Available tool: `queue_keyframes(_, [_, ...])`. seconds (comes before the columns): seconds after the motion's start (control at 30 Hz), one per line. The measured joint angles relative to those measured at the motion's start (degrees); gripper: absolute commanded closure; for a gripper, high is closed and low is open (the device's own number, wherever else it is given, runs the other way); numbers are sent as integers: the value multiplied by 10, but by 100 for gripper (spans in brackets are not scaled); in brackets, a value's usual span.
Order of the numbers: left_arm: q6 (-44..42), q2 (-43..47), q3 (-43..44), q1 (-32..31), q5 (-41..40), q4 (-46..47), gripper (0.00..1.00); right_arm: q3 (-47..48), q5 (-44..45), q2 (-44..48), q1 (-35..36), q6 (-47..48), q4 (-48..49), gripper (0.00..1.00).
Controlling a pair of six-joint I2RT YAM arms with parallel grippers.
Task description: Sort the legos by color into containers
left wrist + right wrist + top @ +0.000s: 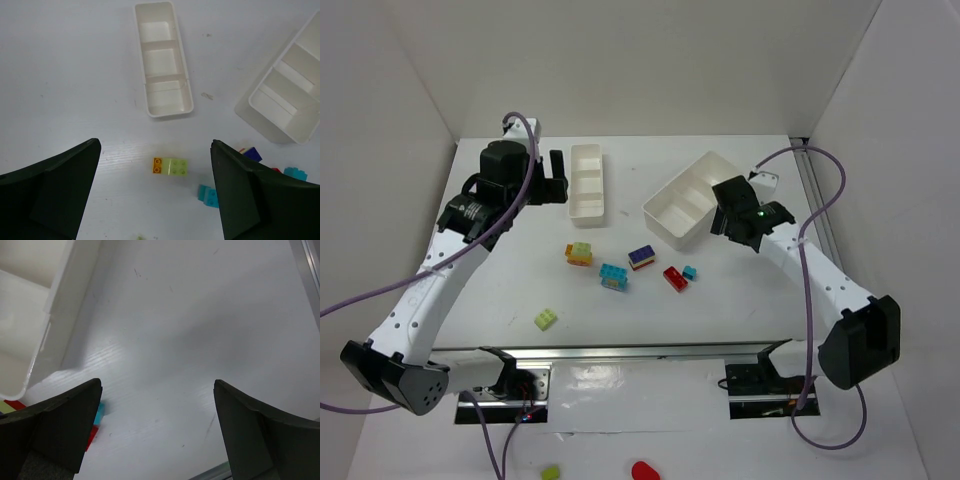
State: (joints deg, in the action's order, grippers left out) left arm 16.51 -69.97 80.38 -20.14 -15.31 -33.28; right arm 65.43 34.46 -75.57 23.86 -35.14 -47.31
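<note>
Plainly, both arms hang over the white table (740, 300) with nothing in their grip; the left gripper (558, 178) sits in the upper left of the overhead view, just beside the narrow tray (587, 182), and its wrist view shows its fingers (55, 185) spread wide apart; the right gripper (722, 210) hovers at the right-hand edge of the wider tray (685, 195), its fingers (260, 430) likewise apart. The legos all lie loose on the table below the trays; an orange-yellow and lime brick (579, 254) lies left of centre; a cyan brick (614, 277) is just to its lower right; a blue-purple brick with yellow (642, 258) sits at centre; a red brick (675, 278) lies beside a small cyan brick (689, 272), though I cannot tell whether they touch; a lime green brick (546, 319) lies alone at lower left, near the metal rail (650, 350). Past the rail, at the bottom edge, lie a lime piece (551, 472) and a red piece (645, 469).
</note>
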Motion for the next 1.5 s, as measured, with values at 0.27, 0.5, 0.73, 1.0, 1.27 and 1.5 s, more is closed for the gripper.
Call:
queue_keyframes(0.27, [22,0,3,0,21,-40,0,-31,-9,53,0,-19,-1,0])
queue_keyframes(0.5, [35,0,-1,0,28,-45,0,-78,-9,87,28,-55,-2,4])
queue_keyframes(0.73, [49,-1,-32,0,33,-52,0,-161,-38,111,108,-135,13,7])
queue_keyframes(1.0, [64,-20,-39,0,45,-57,0,-243,-75,93,198,-212,107,4])
queue_keyframes(1.27, [63,-32,-39,1,45,-55,0,-241,-83,-5,201,-216,195,13])
queue_keyframes(1.5, [62,-43,-39,1,45,-49,0,-233,-82,-21,174,-216,230,21])
